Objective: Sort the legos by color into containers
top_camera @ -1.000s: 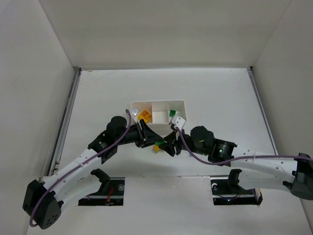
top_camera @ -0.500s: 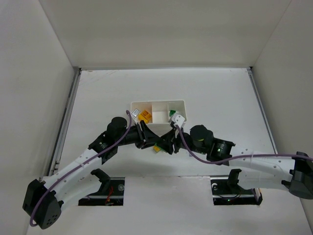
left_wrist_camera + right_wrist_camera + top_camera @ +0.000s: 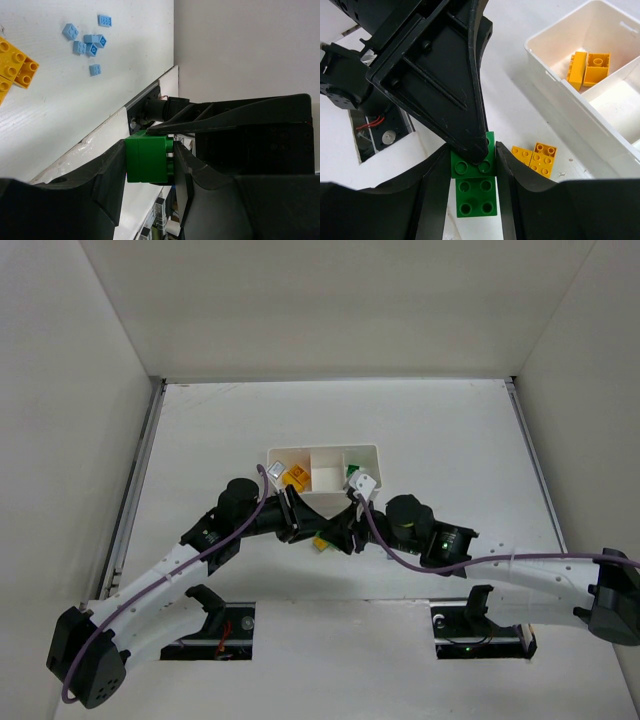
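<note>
The green lego [image 3: 146,162] is clamped by the left end effector [image 3: 150,152]; the right end effector [image 3: 472,152] is brought nearer around it, grip unclear.

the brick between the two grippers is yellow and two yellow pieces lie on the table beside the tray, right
No, that brick is green, not yellow. The left wrist view shows the left gripper clamping the green brick; in the right wrist view it sits between the right gripper's fingers. Two yellow pieces do lie on the table beside the tray.
</note>
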### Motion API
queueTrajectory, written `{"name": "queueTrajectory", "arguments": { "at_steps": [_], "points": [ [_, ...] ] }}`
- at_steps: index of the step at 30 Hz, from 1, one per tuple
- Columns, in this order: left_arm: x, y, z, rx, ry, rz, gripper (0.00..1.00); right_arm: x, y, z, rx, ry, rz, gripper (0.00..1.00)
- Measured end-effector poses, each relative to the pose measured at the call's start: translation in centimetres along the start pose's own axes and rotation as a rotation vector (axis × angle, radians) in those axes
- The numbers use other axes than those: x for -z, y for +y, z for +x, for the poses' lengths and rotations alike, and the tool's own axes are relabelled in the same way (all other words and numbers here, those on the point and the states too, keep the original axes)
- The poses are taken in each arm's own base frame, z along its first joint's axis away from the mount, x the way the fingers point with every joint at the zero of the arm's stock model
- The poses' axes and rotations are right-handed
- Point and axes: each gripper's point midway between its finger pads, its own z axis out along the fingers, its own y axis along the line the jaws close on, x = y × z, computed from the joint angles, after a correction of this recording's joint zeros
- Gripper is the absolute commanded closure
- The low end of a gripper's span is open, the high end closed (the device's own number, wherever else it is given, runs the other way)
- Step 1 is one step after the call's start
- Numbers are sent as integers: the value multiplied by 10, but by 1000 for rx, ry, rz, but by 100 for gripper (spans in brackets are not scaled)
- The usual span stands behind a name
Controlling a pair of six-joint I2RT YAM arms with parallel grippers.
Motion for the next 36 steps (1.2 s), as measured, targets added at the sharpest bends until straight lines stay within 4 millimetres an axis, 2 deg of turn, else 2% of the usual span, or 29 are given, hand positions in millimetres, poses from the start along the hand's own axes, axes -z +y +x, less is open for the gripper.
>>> {"name": "queueTrajectory", "arguments": {
  "at_steps": [3, 8, 10, 12, 17, 20, 23, 26, 29, 32, 36],
  "points": [
    [0, 0, 0, 0, 1, 1, 84, 0, 0, 0, -5, 0, 0, 62],
    [0, 0, 0, 0, 0, 0, 82, 0, 0, 1, -7, 3, -2, 73],
    [0, 0, 0, 1, 0, 0, 77, 0, 0, 1, -10, 4, -4, 76],
    [0, 0, -1, 1, -3, 0, 64, 0, -1, 1, -18, 4, -5, 78],
    [1, -1, -9, 2, -32, 10, 49, 0, -10, -2, -48, -3, 14, 78],
    [5, -2, -20, 3, -83, 17, 46, 0, -17, -4, -65, -9, 35, 78],
    [13, -3, -36, -5, -158, 24, 48, 0, -24, -6, -80, -15, 54, 78],
    [25, -7, -53, -37, -259, 39, 58, 1, -36, -10, -101, -31, 91, 77],
    [35, -15, -64, -99, -351, 55, 59, 1, -57, -17, -135, -68, 167, 77],
    [34, -15, -60, -176, -393, 51, 55, -3, -83, -16, -191, -84, 279, 78],
    [19, -11, -46, -295, -406, 5, 48, -13, -110, -12, -270, -89, 422, 78]
  ]
}}
